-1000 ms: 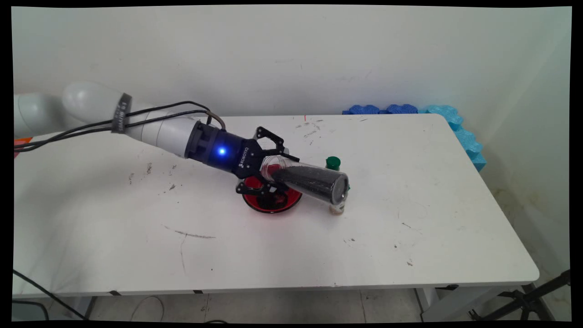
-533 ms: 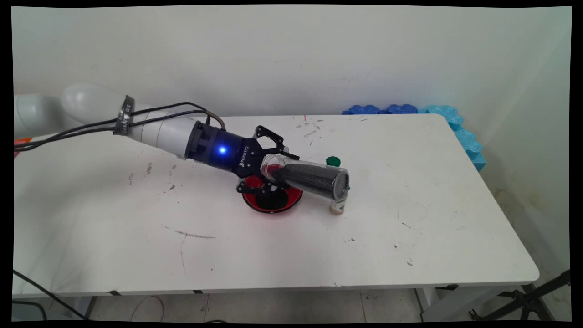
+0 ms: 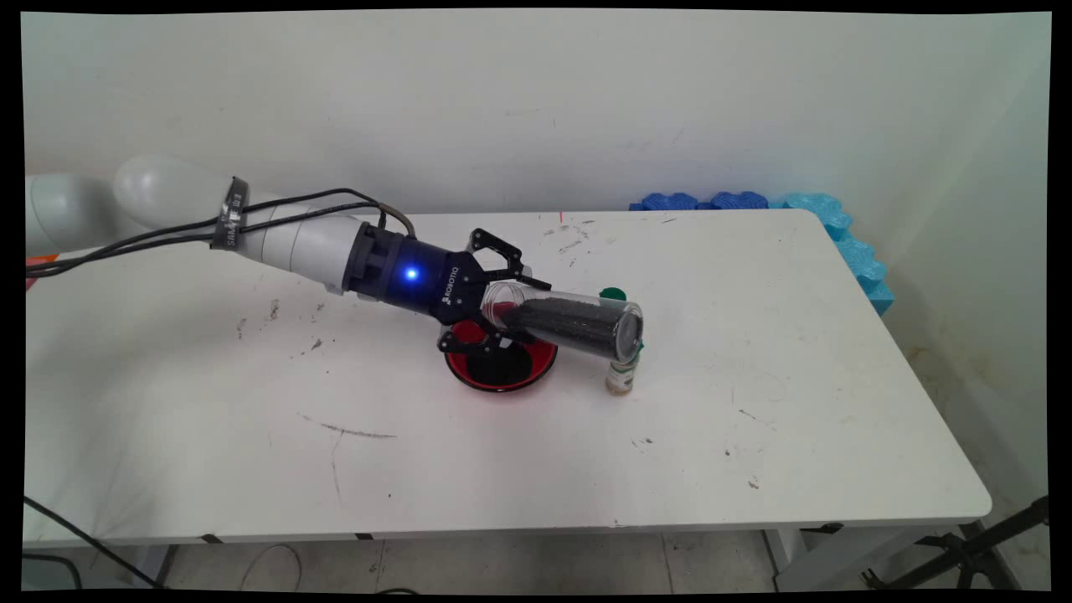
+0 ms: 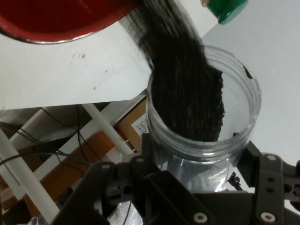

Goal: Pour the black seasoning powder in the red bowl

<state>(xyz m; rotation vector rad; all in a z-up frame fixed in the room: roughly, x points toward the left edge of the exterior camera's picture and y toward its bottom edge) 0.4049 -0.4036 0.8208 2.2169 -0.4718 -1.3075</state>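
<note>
We see the gripper (image 3: 492, 311) clamped on a clear jar (image 3: 569, 322) of black grains, tipped nearly level above the white table (image 3: 837, 402). Black grains stream out of its mouth into the red bowl (image 3: 501, 368) at its 7 o'clock. A green-capped bottle (image 3: 621, 377) stands at the bowl's 3 o'clock.

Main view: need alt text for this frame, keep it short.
A black gripper on a white arm holds a clear jar of dark granules tipped on its side, open mouth above a red dish with a dark pile in it. A small green-capped bottle stands just right of the dish on the scuffed white table.
</note>
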